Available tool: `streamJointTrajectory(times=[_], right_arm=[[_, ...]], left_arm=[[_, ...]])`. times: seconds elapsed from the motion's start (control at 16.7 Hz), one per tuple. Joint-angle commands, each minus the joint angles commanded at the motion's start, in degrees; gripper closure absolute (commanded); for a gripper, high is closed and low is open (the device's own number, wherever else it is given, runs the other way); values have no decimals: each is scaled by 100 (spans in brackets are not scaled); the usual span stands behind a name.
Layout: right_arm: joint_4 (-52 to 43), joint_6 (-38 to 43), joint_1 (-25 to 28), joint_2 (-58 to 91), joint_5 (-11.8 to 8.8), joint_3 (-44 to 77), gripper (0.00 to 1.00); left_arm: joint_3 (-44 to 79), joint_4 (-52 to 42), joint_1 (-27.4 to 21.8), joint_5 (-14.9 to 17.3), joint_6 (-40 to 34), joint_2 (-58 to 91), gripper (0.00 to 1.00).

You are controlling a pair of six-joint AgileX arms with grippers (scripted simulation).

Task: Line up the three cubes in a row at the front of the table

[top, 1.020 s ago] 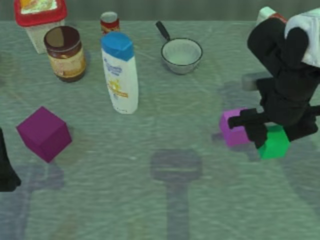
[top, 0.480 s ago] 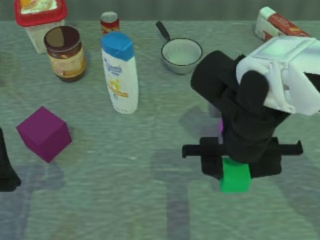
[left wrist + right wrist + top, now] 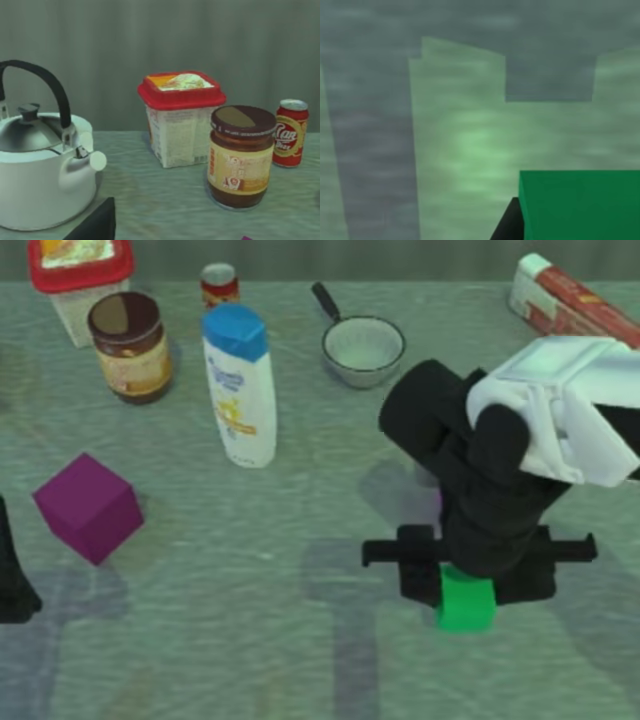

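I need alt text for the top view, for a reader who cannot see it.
The right arm's end effector holds a small green cube above the grey-green table. A big purple cube sits at the left.

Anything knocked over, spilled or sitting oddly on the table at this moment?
Nothing stands out. The jar, bottle, can and tub stand upright, the pan looks empty, and the right gripper is over the green cube.

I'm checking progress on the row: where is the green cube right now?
In the top view the green cube sits right of centre towards the table's front edge, under the right gripper, well away from the purple cube at the left.
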Motion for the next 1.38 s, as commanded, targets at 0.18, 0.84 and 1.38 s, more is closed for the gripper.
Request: streamJointTrajectory(times=[0.18,0.84,1.38], right_arm=[[660,20,18,228,-4,-413,100],[1143,31,49,413,7,-732,70],[1143,31,49,413,7,-732,2]], left_arm=[[0,0,0,0,0,0,0],[0,0,0,0,0,0,0],[0,0,0,0,0,0,0]])
